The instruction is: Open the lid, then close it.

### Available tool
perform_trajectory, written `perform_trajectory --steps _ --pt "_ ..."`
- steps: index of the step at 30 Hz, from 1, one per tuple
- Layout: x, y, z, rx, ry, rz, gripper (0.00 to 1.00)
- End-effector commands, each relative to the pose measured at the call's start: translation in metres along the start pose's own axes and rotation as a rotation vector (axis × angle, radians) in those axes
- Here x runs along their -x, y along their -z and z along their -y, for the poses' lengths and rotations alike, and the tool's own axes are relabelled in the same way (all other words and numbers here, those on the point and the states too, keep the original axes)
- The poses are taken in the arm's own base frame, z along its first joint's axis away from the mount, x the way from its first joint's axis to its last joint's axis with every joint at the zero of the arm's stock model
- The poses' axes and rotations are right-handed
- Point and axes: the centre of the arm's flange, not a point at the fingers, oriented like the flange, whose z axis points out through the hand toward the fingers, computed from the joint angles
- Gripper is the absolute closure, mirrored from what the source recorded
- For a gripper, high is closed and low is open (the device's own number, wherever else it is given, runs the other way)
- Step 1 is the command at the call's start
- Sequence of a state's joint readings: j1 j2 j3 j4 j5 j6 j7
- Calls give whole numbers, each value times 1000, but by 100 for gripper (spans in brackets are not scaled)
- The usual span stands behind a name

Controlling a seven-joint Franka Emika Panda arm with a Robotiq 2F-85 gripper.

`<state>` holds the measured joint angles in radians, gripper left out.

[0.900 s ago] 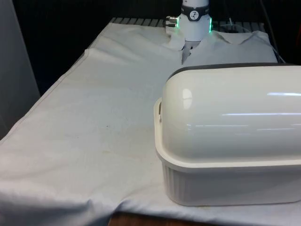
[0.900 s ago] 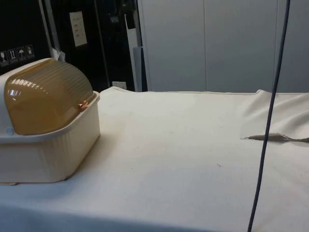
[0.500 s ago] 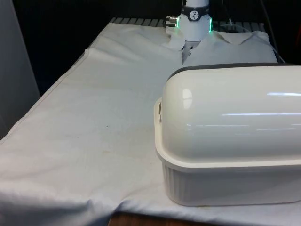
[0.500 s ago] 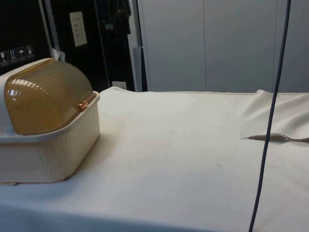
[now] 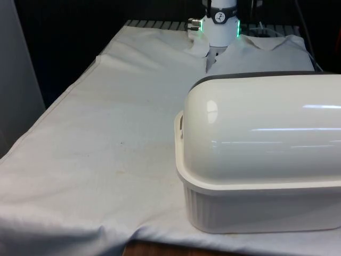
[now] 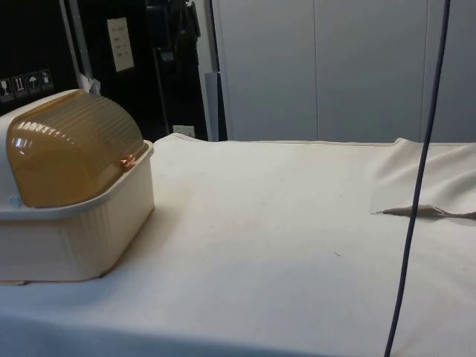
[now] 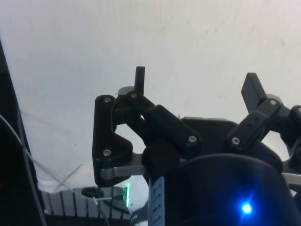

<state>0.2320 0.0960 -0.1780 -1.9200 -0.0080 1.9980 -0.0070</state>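
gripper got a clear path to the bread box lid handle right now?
Probably yes. The handle faces bare cloth with nothing beside it, the lid is shut, and the gripper is open above bare cloth.

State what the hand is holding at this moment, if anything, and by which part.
Nothing is held. The hand is open above the bare white cloth, with nothing between its fingers.

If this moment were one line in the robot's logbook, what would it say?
bread box | lid closed | gripper open over white cloth, holding nothing
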Motion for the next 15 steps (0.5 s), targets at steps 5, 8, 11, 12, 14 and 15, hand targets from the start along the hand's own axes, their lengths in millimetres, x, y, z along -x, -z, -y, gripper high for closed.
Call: perform_trajectory --steps 5,8,11,12,14,15 --pt "-2 -8 8 4 5 -23 0" --pt "0 -13 14 1 14 -29 0" --pt "1 -18 17 0 19 -31 0" --pt "1 -20 18 -1 22 -32 0" --pt "2 -25 21 -2 27 -36 0" --pt "3 -27 23 -3 31 -38 0"
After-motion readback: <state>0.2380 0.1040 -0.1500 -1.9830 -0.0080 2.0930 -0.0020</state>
